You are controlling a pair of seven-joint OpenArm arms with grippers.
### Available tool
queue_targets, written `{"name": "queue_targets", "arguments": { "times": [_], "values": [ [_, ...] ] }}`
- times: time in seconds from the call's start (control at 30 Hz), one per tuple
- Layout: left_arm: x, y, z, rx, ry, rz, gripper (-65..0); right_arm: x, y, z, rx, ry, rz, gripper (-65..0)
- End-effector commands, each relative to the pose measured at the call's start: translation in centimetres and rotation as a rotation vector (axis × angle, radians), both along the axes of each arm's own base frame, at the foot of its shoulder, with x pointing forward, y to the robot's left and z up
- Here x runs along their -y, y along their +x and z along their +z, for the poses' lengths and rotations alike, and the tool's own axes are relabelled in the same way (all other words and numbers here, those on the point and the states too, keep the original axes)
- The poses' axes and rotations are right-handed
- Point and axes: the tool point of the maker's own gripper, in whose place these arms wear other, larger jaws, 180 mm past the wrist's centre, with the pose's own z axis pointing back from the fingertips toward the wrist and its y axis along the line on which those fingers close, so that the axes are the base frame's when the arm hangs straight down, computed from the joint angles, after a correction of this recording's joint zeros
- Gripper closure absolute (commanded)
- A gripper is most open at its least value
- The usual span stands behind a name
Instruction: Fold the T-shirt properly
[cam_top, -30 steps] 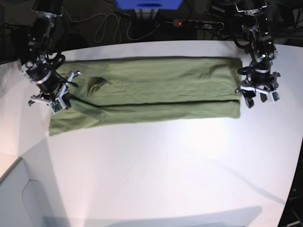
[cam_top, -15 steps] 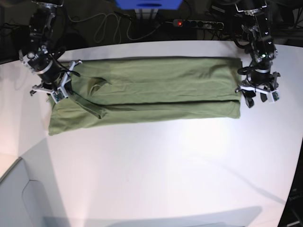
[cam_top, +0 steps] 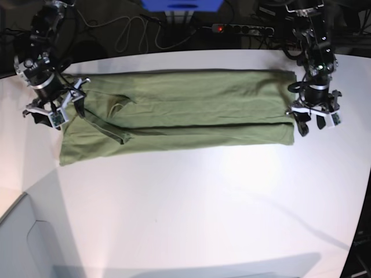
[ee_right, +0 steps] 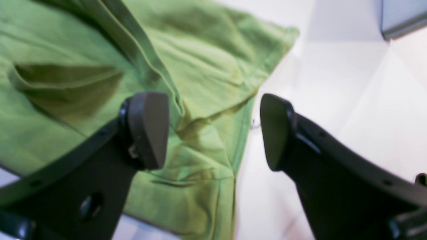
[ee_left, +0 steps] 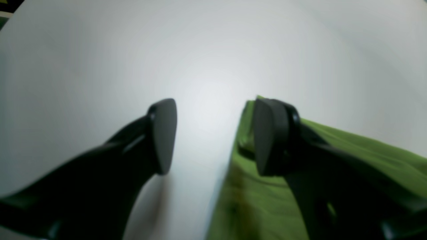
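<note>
Base view. STUDENT: Lying where, and in what shape?

TUTOR: Spread as a long narrow band across the far half of the table [cam_top: 203, 202]: the T-shirt [cam_top: 185, 110], long sides turned inward, one overlap line running its length. Collar end toward the table's edge on the right arm's side, hem end toward the edge on the left arm's side. Judged partway folded, with the lengthwise fold made and the crosswise fold not yet done.

STUDENT: And the jaws?

TUTOR: Wide apart on the right, partway open on the left. Right gripper [cam_top: 49, 113] above the table at the collar end, with nothing between the pads and rumpled sleeve cloth beneath. Left gripper [cam_top: 314, 123] well above the table at the hem end. Seen from the left wrist view, one finger over the cloth's corner and the other over bare table, nothing pinched.

STUDENT: Handling?

TUTOR: Probably light, soft and wholly limp, with no stiffness to carry a push, so better lifted than shoved. Likely to sag between two holds and drag on the table. Layers apt to slide apart if only the top ply is caught. Not fragile.

STUDENT: Where to take hold?

TUTOR: At the two corners of one end, pinching all layers together at the doubled edge and raising both corners evenly. Worth flattening first: the loose diagonal flap near the collar end.
</note>
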Motion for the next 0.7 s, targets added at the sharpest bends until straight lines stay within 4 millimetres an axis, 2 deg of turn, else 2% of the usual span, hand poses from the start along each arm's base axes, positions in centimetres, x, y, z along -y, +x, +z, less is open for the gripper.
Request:
{"name": "queue_targets", "arguments": {
  "times": [0.0,0.07,0.23,0.33,0.47,0.67],
  "values": [
    [-0.2,0.9,1.8,0.060,0.021,-0.008,-36.5,-0.6,0.5,1.0,0.035,0.004,0.039,-41.4],
    [0.2,1.2,1.5,0.057,0.013,-0.015,-39.3,-1.3,0.5,0.8,0.031,0.014,0.054,-41.3],
    [2.3,3.8,2.5,0.096,0.006,-0.072,-46.1,-2.4,0.3,0.3,0.014,0.027,0.078,-41.1],
    [3.6,5.0,1.6,0.075,-0.012,-0.107,-46.6,-2.4,0.3,0.2,0.010,0.028,0.078,-41.1],
    [3.6,6.1,-0.6,-0.014,-0.060,-0.099,-46.6,-2.3,0.2,0.2,0.009,0.025,0.077,-41.1],
    [3.3,6.2,-1.7,-0.037,-0.074,-0.087,-46.5,-2.1,0.2,0.1,0.006,0.020,0.076,-41.1]
  ]
}}
